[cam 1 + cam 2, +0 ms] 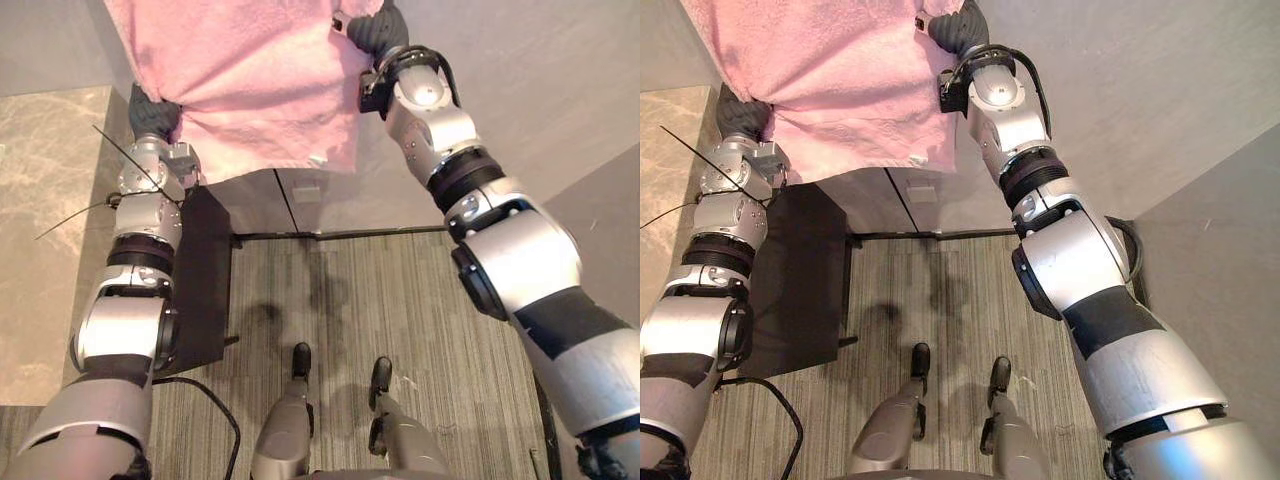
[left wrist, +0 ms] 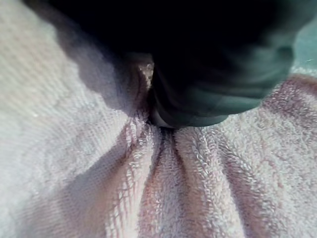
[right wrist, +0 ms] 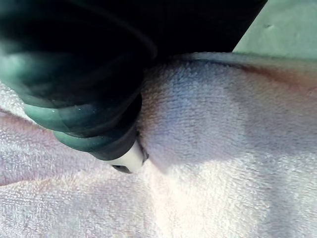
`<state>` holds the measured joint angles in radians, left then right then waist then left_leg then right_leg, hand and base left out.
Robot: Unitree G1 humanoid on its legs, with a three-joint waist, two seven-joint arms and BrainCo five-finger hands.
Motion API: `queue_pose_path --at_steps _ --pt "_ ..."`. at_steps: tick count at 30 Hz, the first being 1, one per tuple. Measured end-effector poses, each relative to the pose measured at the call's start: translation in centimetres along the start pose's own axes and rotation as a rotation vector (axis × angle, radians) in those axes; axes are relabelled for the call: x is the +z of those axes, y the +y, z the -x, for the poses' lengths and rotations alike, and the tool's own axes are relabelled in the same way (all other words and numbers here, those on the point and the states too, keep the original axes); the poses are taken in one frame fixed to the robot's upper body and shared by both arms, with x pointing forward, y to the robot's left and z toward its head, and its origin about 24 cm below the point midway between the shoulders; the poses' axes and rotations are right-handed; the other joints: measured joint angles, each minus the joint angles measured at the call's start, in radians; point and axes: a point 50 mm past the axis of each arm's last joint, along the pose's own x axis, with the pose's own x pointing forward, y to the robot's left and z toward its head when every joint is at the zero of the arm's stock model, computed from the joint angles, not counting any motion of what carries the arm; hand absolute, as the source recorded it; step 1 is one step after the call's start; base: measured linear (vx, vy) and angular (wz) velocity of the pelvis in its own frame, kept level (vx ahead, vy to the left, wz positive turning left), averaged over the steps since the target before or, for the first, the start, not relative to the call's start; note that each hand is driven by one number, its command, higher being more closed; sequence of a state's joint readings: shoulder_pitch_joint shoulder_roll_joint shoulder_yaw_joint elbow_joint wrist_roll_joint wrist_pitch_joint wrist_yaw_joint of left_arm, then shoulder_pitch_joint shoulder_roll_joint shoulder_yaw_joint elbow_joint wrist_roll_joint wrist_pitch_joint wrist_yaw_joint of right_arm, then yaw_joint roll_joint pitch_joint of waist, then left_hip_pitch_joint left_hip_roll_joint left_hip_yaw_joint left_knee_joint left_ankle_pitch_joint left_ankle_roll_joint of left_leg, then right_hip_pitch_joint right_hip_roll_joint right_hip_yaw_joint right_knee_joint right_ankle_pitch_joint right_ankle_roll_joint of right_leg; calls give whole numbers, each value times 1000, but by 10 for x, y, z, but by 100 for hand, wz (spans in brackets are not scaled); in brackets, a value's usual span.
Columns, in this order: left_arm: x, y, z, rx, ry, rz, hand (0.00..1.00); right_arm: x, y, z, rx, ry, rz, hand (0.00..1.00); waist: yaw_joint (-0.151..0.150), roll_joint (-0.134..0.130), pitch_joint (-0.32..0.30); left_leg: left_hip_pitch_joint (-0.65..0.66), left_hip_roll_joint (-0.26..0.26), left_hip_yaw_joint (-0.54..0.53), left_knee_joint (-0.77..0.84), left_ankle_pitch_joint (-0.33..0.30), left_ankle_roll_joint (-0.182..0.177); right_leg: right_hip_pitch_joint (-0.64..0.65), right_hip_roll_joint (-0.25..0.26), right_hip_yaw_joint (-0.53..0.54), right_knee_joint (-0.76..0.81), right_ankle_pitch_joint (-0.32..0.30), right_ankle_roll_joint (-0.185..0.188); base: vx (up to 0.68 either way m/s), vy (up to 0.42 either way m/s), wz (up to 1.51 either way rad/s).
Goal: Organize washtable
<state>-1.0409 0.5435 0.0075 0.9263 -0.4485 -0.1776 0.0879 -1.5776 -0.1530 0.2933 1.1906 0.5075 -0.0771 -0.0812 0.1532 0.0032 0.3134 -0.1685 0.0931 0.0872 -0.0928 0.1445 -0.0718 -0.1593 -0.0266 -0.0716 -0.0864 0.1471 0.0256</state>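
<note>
The robot grips the sides of the pink towel, which hangs from above at the wall, spread between the two hands. The left hand takes it at one side and the right hand at the other side, a little higher. The towel touches nothing below it, and its lower edge, with a small white label, hangs free above the carpet floor. I judge that it is held wide like this so that the cloth hangs straight and can then be let go.

The marble tabletop lies to the robot's left, with a dark side panel under its edge. The towel is not over it but beside it, in front of the wall.

In the left wrist view the cloth is drawn into folds which all run to one place under the dark cover, so the left fingers are clenched on the towel. In the right wrist view one dark, ribbed finger with a small white tip presses into the cloth. As the towel is spread between the two hands, I take the right fingers as grasping it as well.

Much is hidden. The dark covers conceal most of both grips. The upper part of the towel is cut off, so I cannot tell its full shape or whether it is folded double. The tabletop is cut off at the left, and what stands on it cannot be told.
</note>
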Motion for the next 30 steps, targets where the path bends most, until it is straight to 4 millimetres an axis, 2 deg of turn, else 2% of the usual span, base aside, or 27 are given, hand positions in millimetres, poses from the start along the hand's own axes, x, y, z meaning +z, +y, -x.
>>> queue_pose_path --at_steps 3,5,11,14,20,26,30 --pt "-3 4 1 14 14 -2 0 -7 -2 1 -6 16 -2 0 0 -5 -3 6 3 1 0 0 0 5 3 1 1 -1 -2 0 0 0" --pt "-8 13 3 32 34 -22 0 -16 -6 4 -16 37 -4 0 -5 -19 -11 13 8 1 0 0 0 12 8 1 1 -4 -6 0 0 0" --pt "-25 31 13 64 88 -45 0 -30 -29 9 -73 80 -12 0 -2 -31 -19 18 11 -2 -1 0 -1 18 11 -2 1 -5 -8 0 5 1" --pt "-21 39 12 85 79 -35 0 -36 -38 11 -97 102 -31 0 -1 -32 -19 20 11 -3 0 1 -3 23 11 -7 1 -5 -8 4 17 3" --pt "-10 57 12 114 44 -12 0 -65 -61 24 -109 196 -14 0 -4 -32 -20 31 11 -3 0 2 -3 33 11 -7 -1 -5 -8 0 0 0" --pt "-15 71 20 128 49 -4 0 -69 -78 34 -45 182 107 0 -15 -35 -29 48 11 3 0 1 -3 49 11 1 -4 -5 -8 3 16 -3" --pt "-8 89 23 168 30 -12 0 -64 -93 40 -51 161 123 0 -30 -45 -36 57 12 15 0 1 -3 52 12 13 -6 0 -11 -16 30 -9"
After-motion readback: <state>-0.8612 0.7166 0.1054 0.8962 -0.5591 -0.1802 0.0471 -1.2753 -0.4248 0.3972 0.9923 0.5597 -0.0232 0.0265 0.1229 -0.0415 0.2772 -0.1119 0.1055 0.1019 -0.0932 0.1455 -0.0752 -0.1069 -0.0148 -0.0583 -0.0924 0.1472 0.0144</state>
